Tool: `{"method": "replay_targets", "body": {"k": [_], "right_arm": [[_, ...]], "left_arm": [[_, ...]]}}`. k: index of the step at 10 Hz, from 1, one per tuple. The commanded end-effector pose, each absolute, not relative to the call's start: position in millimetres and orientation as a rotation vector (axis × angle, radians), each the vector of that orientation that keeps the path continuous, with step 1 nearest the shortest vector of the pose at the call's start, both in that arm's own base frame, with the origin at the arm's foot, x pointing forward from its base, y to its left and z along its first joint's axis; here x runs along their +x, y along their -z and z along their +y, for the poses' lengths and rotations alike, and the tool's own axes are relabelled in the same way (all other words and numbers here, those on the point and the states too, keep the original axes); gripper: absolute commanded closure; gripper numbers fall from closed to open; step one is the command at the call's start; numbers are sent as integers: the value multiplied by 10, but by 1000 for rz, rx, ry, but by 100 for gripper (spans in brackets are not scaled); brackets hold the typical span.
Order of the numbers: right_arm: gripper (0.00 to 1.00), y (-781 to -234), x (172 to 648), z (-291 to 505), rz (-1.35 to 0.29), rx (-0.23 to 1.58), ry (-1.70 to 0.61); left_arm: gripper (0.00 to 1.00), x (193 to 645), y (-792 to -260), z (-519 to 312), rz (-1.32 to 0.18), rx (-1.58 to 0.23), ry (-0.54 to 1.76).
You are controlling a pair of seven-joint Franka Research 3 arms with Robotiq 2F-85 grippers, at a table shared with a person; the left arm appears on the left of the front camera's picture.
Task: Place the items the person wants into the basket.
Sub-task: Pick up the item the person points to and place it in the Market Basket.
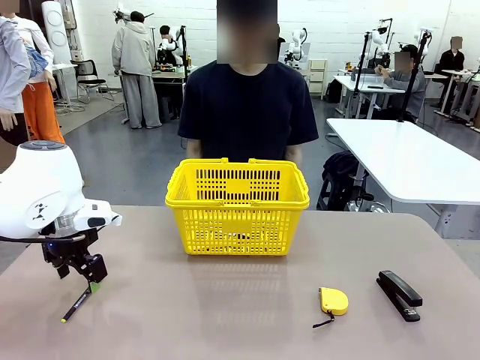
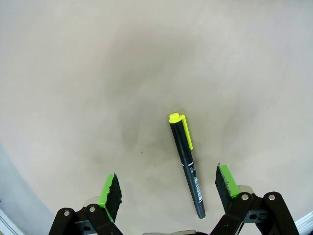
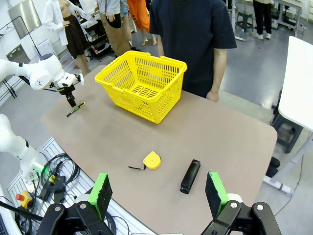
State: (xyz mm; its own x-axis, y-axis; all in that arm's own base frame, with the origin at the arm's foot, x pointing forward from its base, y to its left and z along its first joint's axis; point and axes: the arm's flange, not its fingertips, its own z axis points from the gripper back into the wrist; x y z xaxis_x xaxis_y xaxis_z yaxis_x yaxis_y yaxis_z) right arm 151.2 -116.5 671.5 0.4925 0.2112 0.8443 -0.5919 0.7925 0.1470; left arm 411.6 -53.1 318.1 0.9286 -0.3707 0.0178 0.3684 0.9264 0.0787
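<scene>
1. Black with yellow ends, the thin pen (image 2: 186, 160) lies flat on the beige bench (image 1: 225, 315), near its left edge as the robot faces it, well apart from everything else on it.
2. Directly above the pen hangs the left tool (image 2: 167, 188), its jaws spread wide; the pen sits between the two green pads (image 2: 108, 192), closer to one of them and touching neither.
3. In the front view that same left tool (image 1: 84, 276) points down at the pen (image 1: 76, 304), its tips just over the pen's upper end.
4. Farther back at the middle of the bench stands the yellow basket (image 1: 237, 207), upright, handles folded down on its rim; something small and dark lies inside, too hidden by the lattice to tell.
5. Behind the basket, at the far edge, stands the person (image 1: 249, 97) in a dark navy T-shirt, arms down.
6. Toward the robot's right lie a yellow tape measure (image 1: 333, 301) and, beside it, a black stapler (image 1: 399, 295), apart from each other.
7. The right tool (image 3: 157, 191) hangs high over the bench, jaws wide and empty.
</scene>
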Motion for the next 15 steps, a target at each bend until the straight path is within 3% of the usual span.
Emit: {"method": "replay_targets", "body": {"k": [1, 15], "right_arm": [[0, -6705, 1521, -1159, -921, 450, -500], [0, -6705, 1521, -1159, -921, 450, -500]], "left_arm": [[0, 4116, -3182, -530, -33, 74, 379], [0, 3951, -2994, -627, -123, 89, 343]]}}
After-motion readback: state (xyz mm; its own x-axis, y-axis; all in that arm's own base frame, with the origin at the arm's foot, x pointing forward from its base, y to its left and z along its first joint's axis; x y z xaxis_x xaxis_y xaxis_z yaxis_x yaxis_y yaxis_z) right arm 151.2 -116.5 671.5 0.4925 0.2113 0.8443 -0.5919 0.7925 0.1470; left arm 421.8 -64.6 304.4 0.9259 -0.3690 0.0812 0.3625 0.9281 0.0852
